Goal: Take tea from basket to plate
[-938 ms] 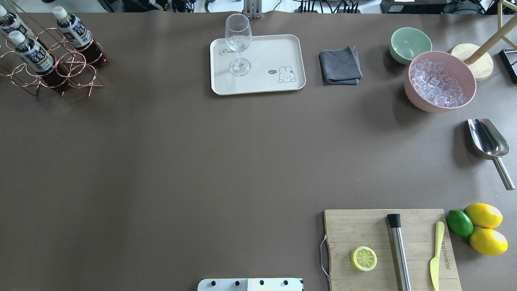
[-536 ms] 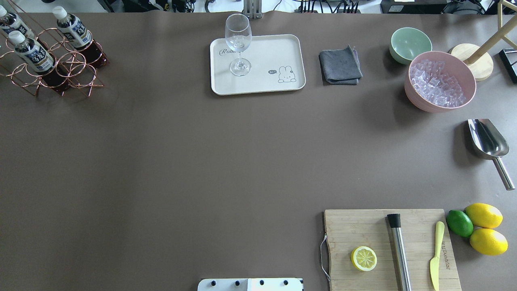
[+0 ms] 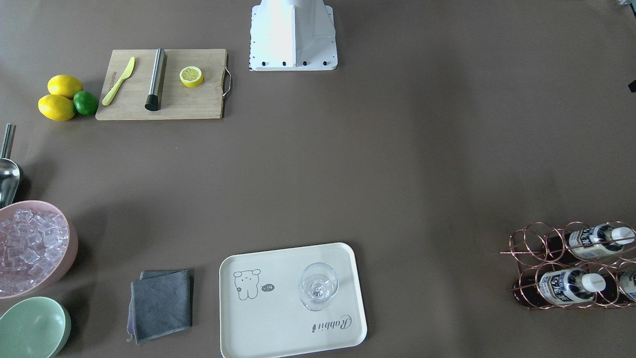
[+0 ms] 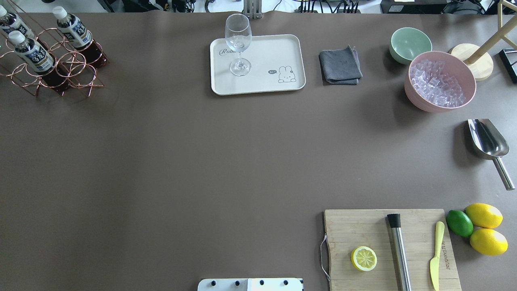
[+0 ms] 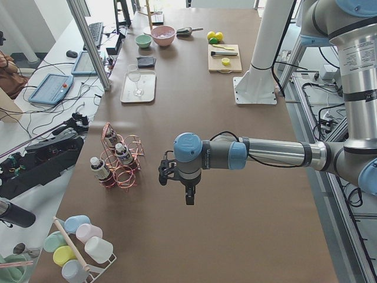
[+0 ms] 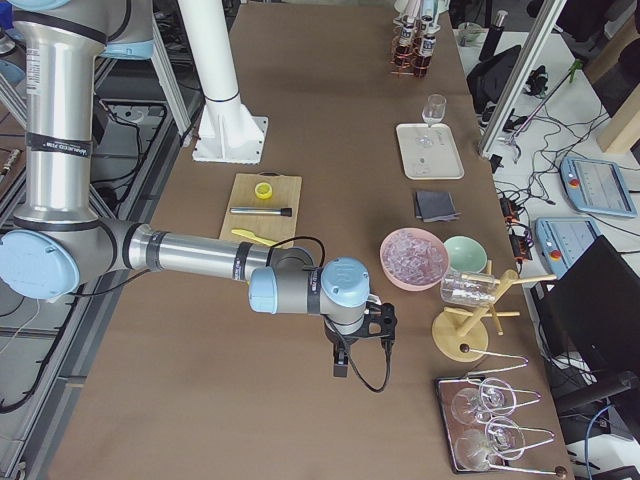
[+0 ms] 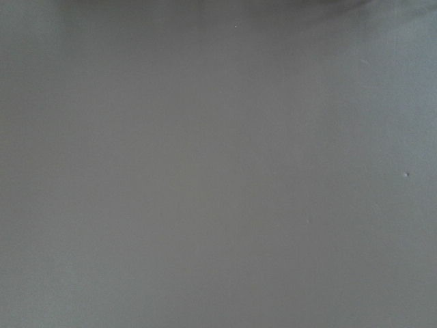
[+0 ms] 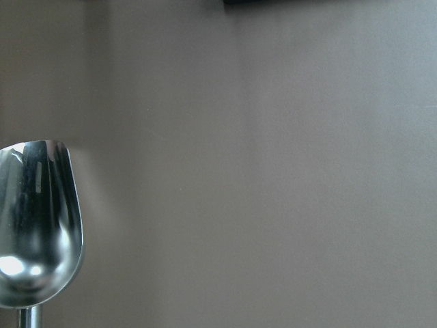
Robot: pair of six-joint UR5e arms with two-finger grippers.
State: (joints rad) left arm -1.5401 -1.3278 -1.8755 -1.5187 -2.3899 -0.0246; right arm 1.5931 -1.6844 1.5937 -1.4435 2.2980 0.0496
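The basket (image 4: 60, 68) is a copper wire rack at the far left corner; it also shows in the front view (image 3: 561, 248). Three dark bottles with white caps stand in it. The near-row bottle (image 4: 30, 54) seems to carry the beige label of the tea (image 3: 591, 234), but I cannot be sure at this size. The plate (image 4: 274, 48) is a cream tray at the far middle, with a wine glass (image 4: 238, 44) on it. The left gripper (image 5: 188, 197) hangs over bare table beside the basket. The right gripper (image 6: 342, 362) hangs over the table's right end. Both grippers are open.
A grey cloth (image 4: 340, 65), a mint bowl (image 4: 410, 44) and a pink bowl of ice (image 4: 439, 81) lie right of the plate. A steel scoop (image 4: 488, 141) shows in the right wrist view (image 8: 37, 225). A cutting board (image 4: 389, 248) with lemon half, muddler and knife sits front right.
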